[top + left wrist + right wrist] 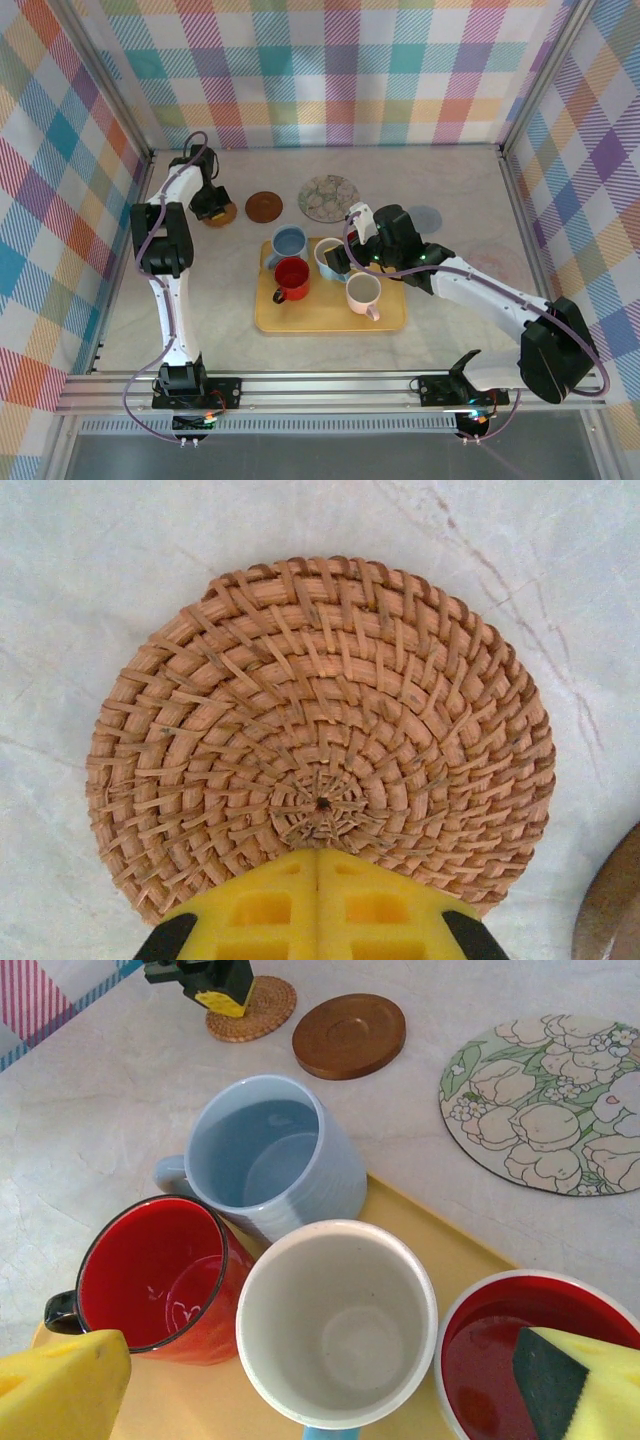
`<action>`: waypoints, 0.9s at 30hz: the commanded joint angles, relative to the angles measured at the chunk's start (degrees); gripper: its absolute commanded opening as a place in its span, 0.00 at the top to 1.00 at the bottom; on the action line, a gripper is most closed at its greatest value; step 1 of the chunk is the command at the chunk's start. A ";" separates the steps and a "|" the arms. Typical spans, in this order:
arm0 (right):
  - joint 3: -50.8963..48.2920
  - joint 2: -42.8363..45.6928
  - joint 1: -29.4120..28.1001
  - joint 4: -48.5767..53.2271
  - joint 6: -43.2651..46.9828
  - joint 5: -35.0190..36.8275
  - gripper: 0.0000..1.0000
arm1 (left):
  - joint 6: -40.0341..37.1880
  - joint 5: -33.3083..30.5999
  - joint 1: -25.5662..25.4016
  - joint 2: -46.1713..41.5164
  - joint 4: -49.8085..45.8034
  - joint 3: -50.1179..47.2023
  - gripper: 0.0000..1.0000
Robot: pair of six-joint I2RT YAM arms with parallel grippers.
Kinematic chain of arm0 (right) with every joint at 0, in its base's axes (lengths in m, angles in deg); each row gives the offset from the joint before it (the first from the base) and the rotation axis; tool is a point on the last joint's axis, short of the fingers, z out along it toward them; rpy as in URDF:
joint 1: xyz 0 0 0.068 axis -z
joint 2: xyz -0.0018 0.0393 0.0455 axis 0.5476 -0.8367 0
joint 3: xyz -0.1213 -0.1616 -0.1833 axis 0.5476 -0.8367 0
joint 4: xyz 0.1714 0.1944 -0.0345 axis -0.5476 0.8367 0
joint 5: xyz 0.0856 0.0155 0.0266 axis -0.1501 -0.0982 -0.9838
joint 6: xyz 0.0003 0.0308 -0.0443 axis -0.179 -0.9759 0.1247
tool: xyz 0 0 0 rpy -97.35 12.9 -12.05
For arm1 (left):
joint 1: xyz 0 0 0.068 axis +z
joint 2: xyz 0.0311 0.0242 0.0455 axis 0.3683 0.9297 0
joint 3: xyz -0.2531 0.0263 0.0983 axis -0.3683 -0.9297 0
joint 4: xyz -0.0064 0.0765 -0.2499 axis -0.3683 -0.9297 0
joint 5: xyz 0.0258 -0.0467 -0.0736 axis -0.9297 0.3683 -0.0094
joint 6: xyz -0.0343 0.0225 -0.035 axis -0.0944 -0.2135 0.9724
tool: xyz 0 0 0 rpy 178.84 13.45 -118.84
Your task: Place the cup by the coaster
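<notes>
Right wrist view: right gripper [330, 1370] wide open, empty, straddling white cup [338, 1305] on yellow tray [445, 1250], frame centre; tight between red-lined cup [480, 1360] and red mug [150, 1275], descent could knock either; left gripper [224, 1000] closed, empty, at wicker coaster [265, 1012] upper left

Tray [320, 316] mid-table, holding five cups [290, 243]: three toward its far edge, two nearer. Behind it, left to right: wicker coaster [320, 710], wood coaster [264, 206], mat [328, 197], another coaster [425, 218], the last just past the tray's right corner
</notes>
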 commanded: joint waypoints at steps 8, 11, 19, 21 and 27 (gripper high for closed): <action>0.89 -0.19 -0.36 -1.50 -0.50 0.42 0.01 | -0.65 0.69 -0.79 0.99 -2.59 0.04 0.91; 0.99 0.07 -0.37 -1.50 -0.36 0.47 0.01 | -0.29 -0.17 -0.79 0.06 -2.70 0.05 0.86; 0.91 1.17 -0.36 -0.91 -0.34 1.31 0.01 | -0.28 2.43 -0.79 -1.73 -2.50 2.01 0.74; 1.04 1.47 -0.35 -0.72 -0.38 1.43 0.01 | -0.03 3.16 -0.80 -2.57 -2.43 2.64 0.70; 1.63 2.42 -0.35 0.44 0.02 1.81 0.01 | 0.28 5.53 -0.92 -5.91 -3.35 5.79 0.60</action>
